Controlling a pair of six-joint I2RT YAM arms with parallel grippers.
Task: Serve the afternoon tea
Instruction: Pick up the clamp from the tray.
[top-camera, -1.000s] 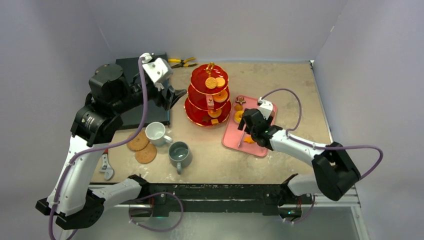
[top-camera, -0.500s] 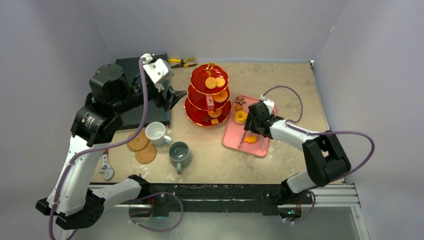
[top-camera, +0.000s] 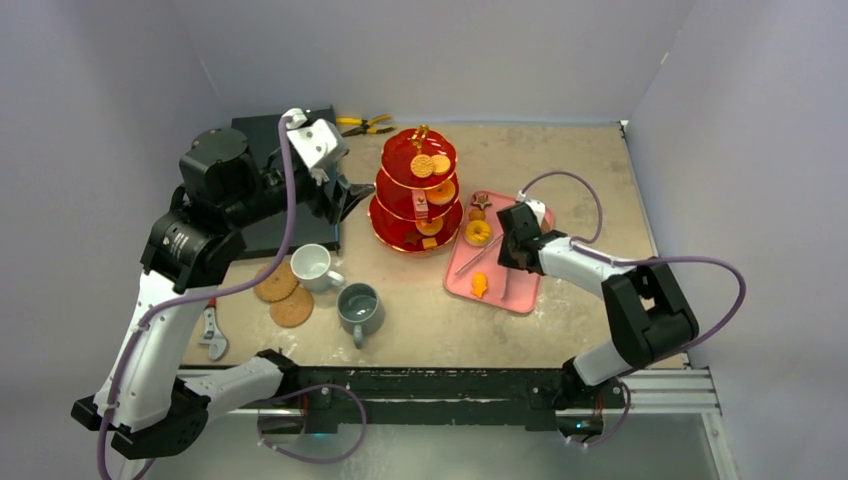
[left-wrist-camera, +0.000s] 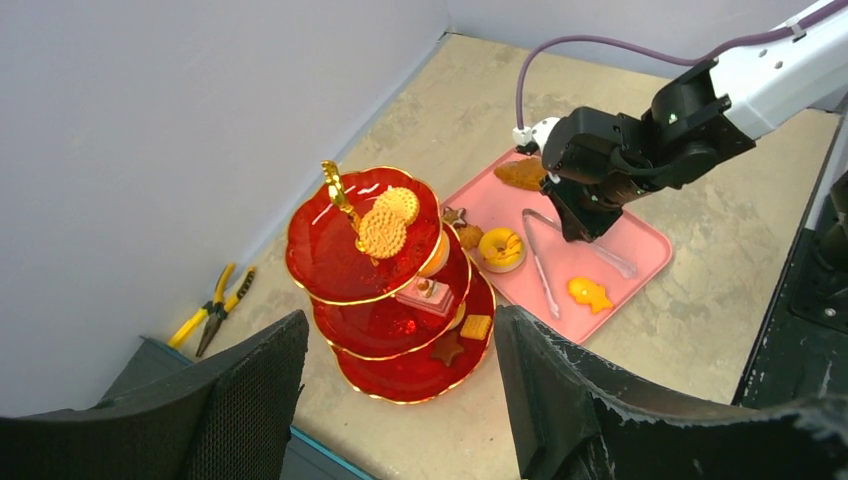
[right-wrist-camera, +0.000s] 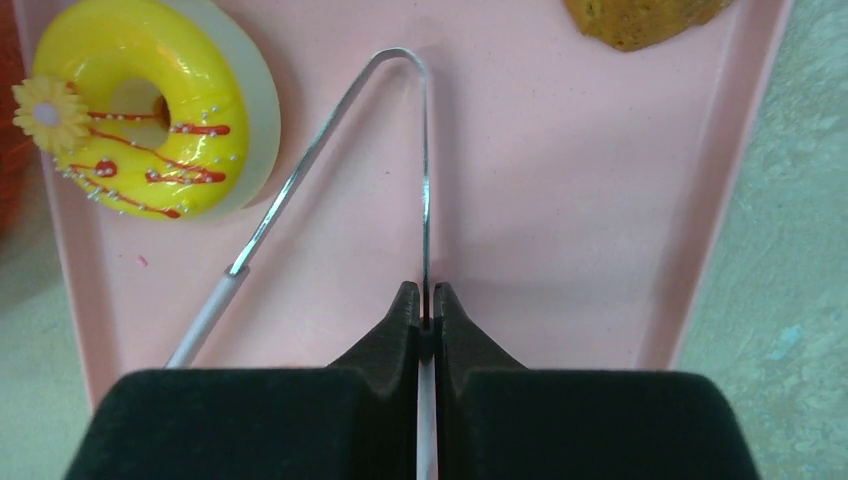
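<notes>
On the tabletop, the tongs lie flat in the pink tray. Their long axis runs near to far, tips spread toward the near edge and bend pointing away. The right hand is pinched fully closed on one tong arm; the other arm splays free toward the donut. Farther left, the red stand is upright. Beside it the left hand hovers wide open, holding nothing.

No writing, label or number is legible anywhere.
</notes>
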